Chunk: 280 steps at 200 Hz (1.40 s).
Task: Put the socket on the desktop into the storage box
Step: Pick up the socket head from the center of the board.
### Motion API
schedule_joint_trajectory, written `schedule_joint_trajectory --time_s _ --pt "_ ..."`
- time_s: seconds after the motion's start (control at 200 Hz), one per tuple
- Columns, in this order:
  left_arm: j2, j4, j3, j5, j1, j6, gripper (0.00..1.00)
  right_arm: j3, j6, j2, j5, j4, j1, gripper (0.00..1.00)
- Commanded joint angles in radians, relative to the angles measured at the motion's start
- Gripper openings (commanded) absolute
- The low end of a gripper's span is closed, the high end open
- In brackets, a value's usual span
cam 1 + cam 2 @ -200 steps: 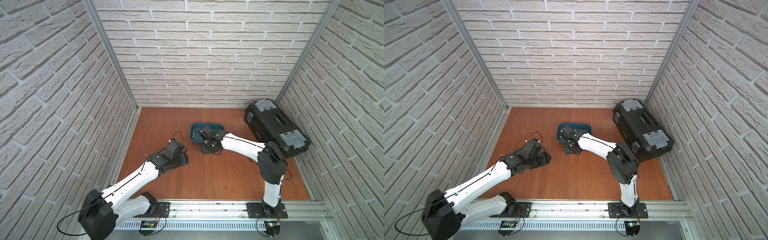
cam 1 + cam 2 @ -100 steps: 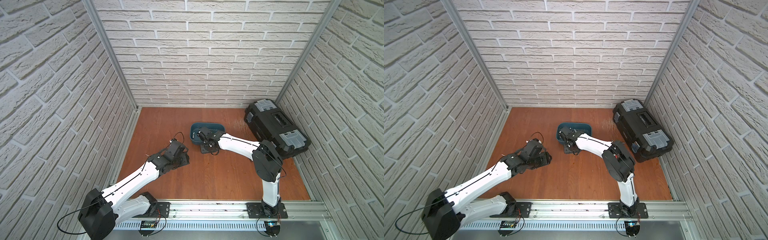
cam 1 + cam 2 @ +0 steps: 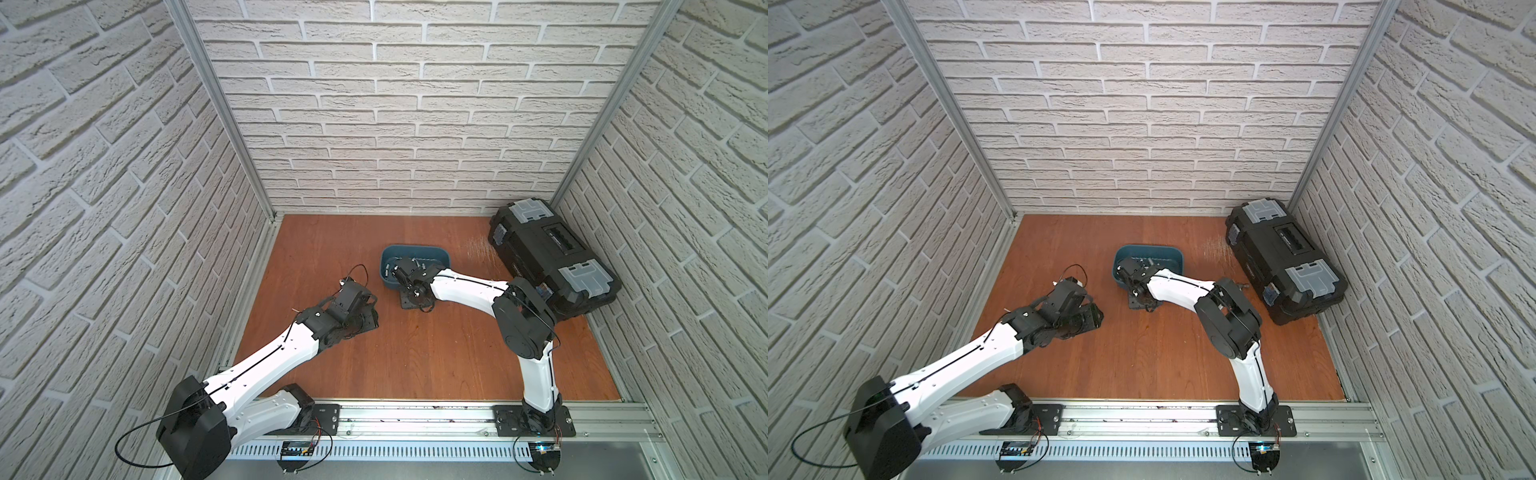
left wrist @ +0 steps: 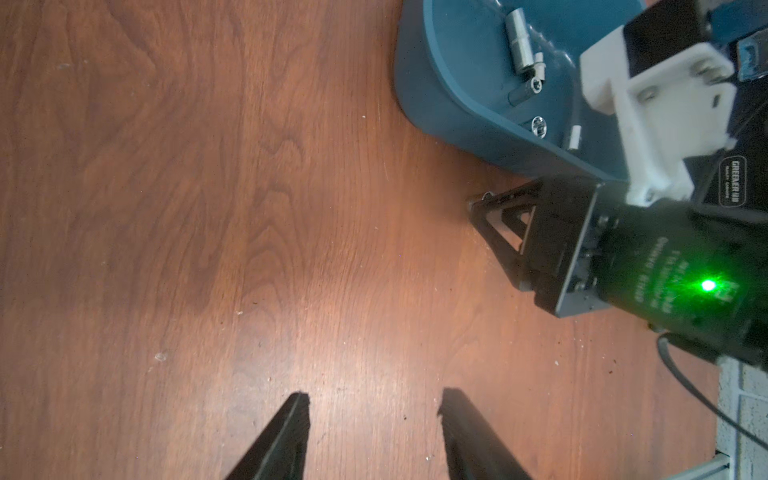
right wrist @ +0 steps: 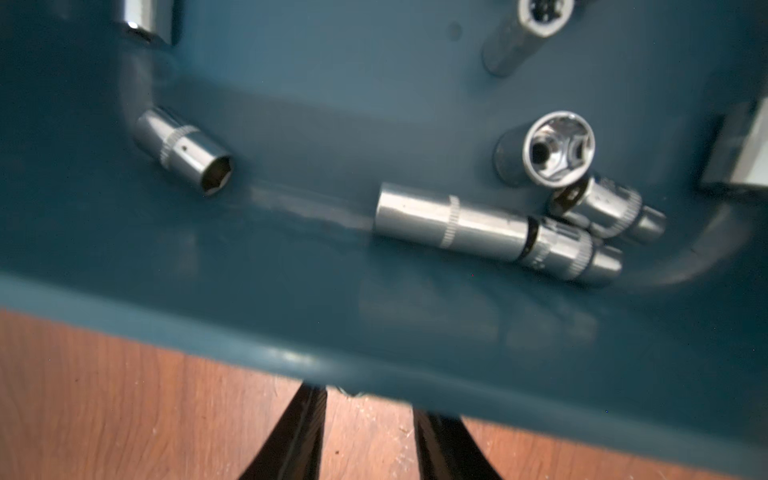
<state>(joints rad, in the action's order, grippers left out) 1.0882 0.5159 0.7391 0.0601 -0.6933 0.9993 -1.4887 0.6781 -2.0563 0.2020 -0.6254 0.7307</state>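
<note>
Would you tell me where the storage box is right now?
In both top views the storage box sits toward the back of the desktop, left of the black toolbox, the right tool at its near wall.

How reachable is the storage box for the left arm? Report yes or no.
Probably yes: bare desktop lies between the left end effector and the storage box; the right end effector crowds only its near rim.

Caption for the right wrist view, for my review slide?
Chrome steel sockets lie in the shallow teal-blue plastic tub; right gripper sits outside its rim, tips hidden.
</note>
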Motion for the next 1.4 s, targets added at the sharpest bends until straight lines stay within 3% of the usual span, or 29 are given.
schedule_joint_trajectory --time_s 0.0,0.795,0.915,1.395 --pt "0.009 -0.020 -0.005 0.015 -0.006 0.001 0.56 -0.029 0.023 -0.012 0.028 0.030 0.013 0.40" --pt "0.017 -0.008 0.002 0.016 -0.005 -0.001 0.56 -0.057 0.034 -0.064 0.047 0.039 0.013 0.30" --pt "0.016 -0.007 0.001 0.017 -0.005 0.001 0.56 -0.052 0.032 -0.063 0.044 0.039 0.012 0.23" --pt "0.017 -0.016 0.010 0.027 -0.008 0.001 0.56 0.060 0.019 0.087 0.013 0.059 0.030 0.18"
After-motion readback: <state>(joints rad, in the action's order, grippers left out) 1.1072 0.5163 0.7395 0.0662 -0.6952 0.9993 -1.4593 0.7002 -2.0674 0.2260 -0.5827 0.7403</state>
